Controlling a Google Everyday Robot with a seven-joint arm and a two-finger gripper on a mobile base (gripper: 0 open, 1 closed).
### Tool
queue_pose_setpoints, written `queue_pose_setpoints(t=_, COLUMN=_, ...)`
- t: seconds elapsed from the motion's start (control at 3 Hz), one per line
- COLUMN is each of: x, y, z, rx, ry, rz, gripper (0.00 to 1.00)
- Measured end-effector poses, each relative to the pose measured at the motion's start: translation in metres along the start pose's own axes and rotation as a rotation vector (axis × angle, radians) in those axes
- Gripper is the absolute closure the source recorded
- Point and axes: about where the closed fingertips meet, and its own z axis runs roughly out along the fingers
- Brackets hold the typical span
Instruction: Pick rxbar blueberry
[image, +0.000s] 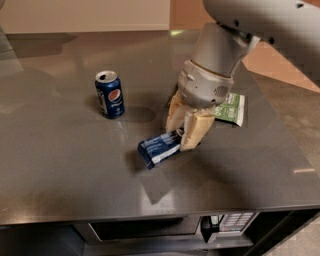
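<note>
The rxbar blueberry (158, 149) is pinched at its right end between the 2 fingers of the gripper (181, 136). The rest is stuck out leftwards, over the table (60, 165), near the Pepsi can (109, 94).

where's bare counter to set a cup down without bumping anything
Bare steel lies left of the Pepsi can out to the counter edge, and along the front strip below the rxbar blueberry. The back, behind the can, is also free. Crowded: centre-right, where the gripper clamps the bar's end beside the green snack bag.
</note>
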Motion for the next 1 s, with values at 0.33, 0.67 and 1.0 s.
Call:
queue_pose_setpoints(t=0.33, x=0.007, y=-0.032, z=-0.054, rx=0.11, ry=-0.046, rz=0.051, gripper=1.0)
queue_pose_setpoints(t=0.67, x=0.005, y=-0.042, z=-0.056, rx=0.152, ry=-0.048, rz=0.048, gripper=1.0)
queue_pose_setpoints(t=1.0, x=0.003, y=-0.05, z=-0.057, rx=0.182, ry=-0.052, rz=0.046, gripper=1.0)
